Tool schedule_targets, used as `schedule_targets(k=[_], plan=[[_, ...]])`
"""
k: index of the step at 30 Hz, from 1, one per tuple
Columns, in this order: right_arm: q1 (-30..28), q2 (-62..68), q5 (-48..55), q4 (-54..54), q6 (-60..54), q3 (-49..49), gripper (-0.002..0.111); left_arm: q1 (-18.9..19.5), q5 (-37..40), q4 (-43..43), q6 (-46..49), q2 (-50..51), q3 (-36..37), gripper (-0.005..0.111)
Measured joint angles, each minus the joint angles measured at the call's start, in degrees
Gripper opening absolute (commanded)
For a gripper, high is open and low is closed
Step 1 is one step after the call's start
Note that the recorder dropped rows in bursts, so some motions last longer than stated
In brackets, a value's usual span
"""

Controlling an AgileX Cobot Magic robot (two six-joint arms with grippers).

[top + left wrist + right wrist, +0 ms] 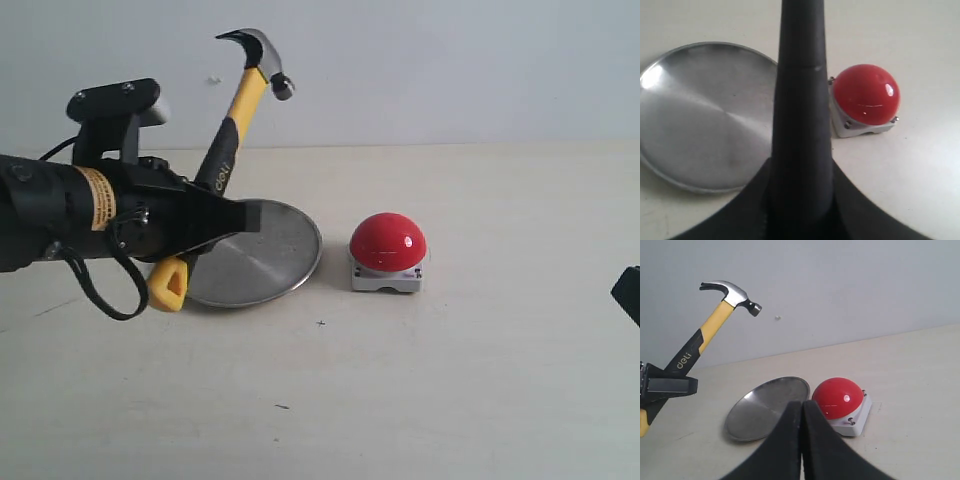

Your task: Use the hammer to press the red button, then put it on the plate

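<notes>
I've got the left gripper clamped on the hammer (head up, in the air by the plate); right gripper has its jaws together.

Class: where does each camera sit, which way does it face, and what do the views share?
Exterior: off the arms, facing the wall; the left gripper holds the hammer raised.
Left wrist: on the left arm, looking down past its gripper.
Right wrist: on the opposite wrist, looking past the shut right gripper toward the wall.
All share the plate and the red button.
</notes>
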Motion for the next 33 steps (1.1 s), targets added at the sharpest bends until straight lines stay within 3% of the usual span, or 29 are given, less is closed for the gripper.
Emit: schedule_targets(k=[4,11,17,23,27,33], plan=[[0.0,0.0,0.0,0.0,0.0,0.0,0.000,3.2,-0.8,0.0,0.0,0.0,1.8,0.000],[0.0,0.0,0.0,0.0,0.0,0.0,0.000,7.9,10.4,-1.1,4.2,0.0,1.9,0.000],[0.0,0.0,0.0,0.0,0.0,0.0,0.000,8.1,19.8,-12.6,20.7,0.2,0.8,0.000],[0.0,0.0,0.0,0.0,0.0,0.0,0.000,8.1,27.3,-34.3,45.6,0.2,-2.7,0.000],[0.0,0.0,0.0,0.0,0.0,0.0,0.000,8.8,26.5,-56.3,67.2,0.4,-3.4,0.000],[0.0,0.0,0.0,0.0,0.0,0.0,0.000,13.1,27.8,-90.9,97.2,3.0,-3.3,0.000]])
